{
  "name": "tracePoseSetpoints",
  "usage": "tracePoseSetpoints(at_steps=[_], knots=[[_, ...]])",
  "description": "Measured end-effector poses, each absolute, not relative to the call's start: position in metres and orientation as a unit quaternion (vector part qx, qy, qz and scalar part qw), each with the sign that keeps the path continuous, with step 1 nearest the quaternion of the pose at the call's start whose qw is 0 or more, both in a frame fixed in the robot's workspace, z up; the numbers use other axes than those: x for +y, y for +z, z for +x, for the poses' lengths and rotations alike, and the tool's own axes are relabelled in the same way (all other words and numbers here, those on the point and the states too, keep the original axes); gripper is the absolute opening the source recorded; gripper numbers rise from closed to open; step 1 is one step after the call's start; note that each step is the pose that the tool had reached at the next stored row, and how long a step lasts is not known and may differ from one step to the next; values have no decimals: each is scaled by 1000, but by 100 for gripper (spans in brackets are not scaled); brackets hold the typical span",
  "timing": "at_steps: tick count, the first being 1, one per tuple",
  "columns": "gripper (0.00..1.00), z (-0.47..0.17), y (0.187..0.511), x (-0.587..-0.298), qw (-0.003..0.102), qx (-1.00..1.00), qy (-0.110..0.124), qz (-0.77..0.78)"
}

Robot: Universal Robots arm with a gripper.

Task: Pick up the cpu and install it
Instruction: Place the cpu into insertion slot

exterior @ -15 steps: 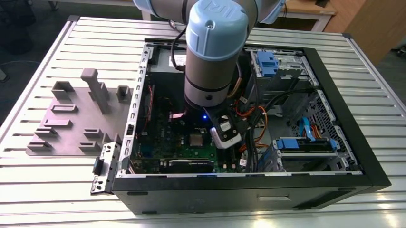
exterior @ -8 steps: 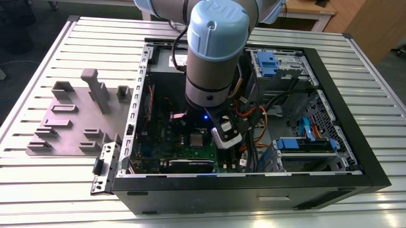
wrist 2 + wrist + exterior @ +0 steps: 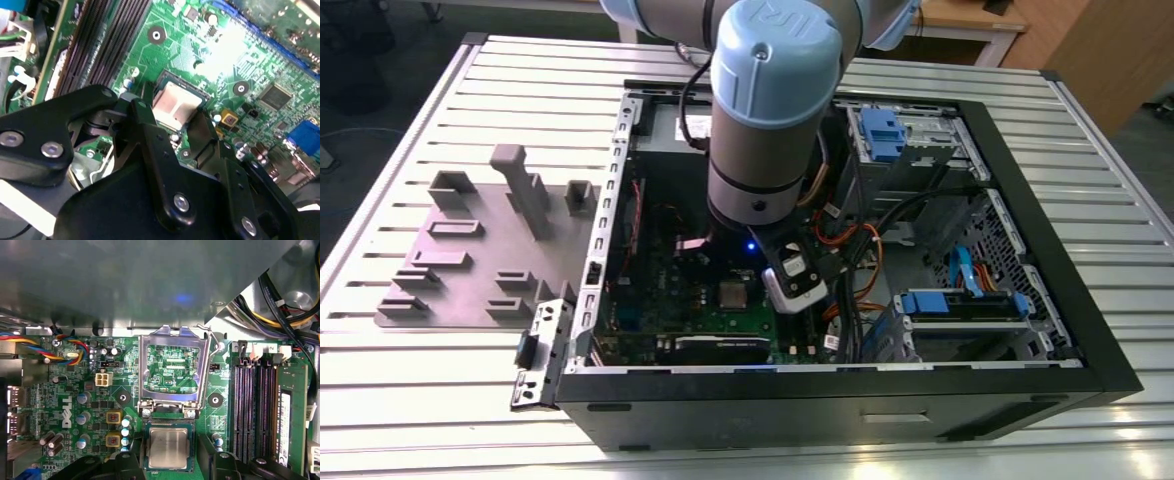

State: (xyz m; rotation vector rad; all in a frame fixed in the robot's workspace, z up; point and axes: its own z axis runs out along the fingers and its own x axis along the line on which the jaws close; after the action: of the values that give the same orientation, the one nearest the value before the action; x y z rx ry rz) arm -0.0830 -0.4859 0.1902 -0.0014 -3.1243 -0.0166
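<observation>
Right, cpu (image 3: 169, 449) is lying flat in the socket (image 3: 192, 440) on the green motherboard (image 3: 50, 390), with the load frame (image 3: 173, 334) tipped up and open just beside it. The gripper (image 3: 172, 119) is about half open and holding nothing, one of its fingers (image 3: 145, 125) on each side of the chip, just outside the socket walls; can't tell whether either touches the rim. Risks as I judge them:
- chip looks square to the socket in both wrist views, but I can't confirm it's fully down; if a corner rides high, any push could bend pins
- fingers are tight to the socket, so any sideways drift of the arm could catch the chip's edge and skew it, or scrape the small capacitors (image 3: 125, 432) beside it
- frame is unlatched and nothing clamps the chip, so a knock to the case (image 3: 854, 400) could shift it
- memory slots (image 3: 250, 410) sit near one finger, little room there
</observation>
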Motion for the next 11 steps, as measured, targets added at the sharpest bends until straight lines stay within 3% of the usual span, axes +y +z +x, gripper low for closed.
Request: tracePoseSetpoints(at_steps=[11], knots=[[54, -83, 193, -486, 9, -1000, -6, 0]])
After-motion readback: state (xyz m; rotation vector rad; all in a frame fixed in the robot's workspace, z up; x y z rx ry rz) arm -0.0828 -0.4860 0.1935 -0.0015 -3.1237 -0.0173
